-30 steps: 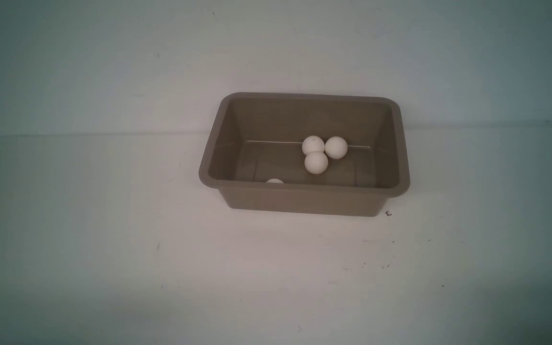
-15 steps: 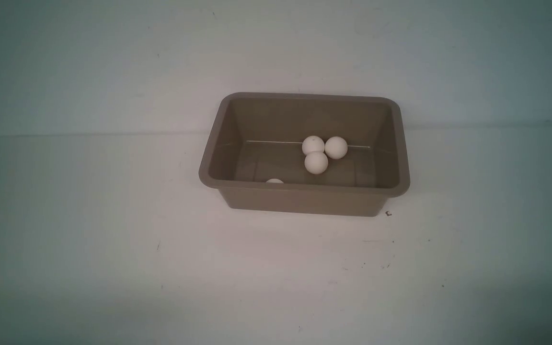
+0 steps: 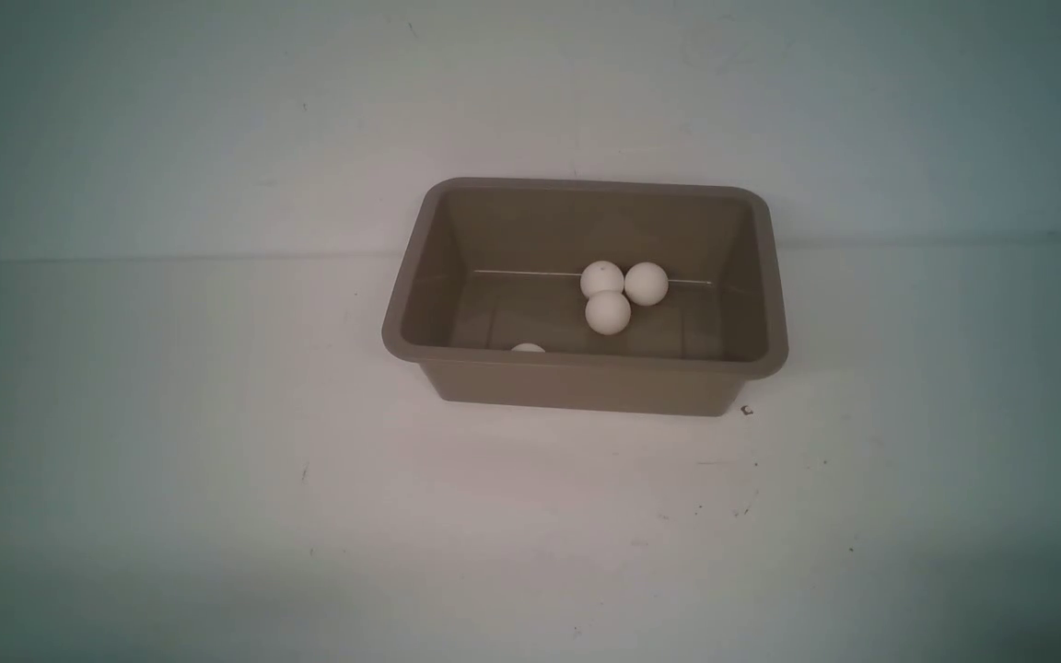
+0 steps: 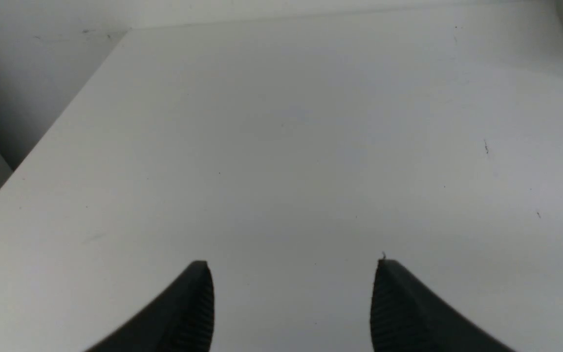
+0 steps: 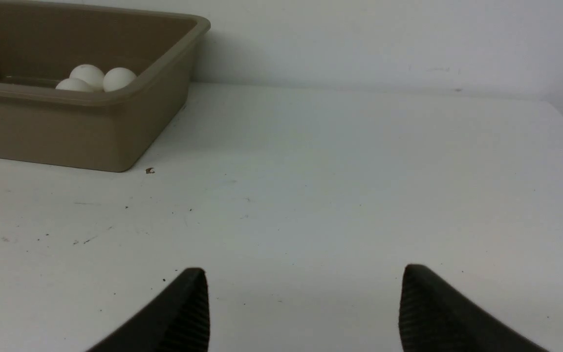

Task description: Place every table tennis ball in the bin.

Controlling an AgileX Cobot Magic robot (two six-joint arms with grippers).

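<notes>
Balls all look to be sitting in the bin, four that I can count, one half hidden by the near wall. Left gripper and right gripper are both spread wide, empty, over bare table. Bin lies ahead-left of the right gripper, so that arm's nearer.

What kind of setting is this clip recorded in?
Most likely a bare lab or test bench: a plain white table against a blank wall, holding only a taupe bin of table tennis balls. No household clutter is visible.
</notes>
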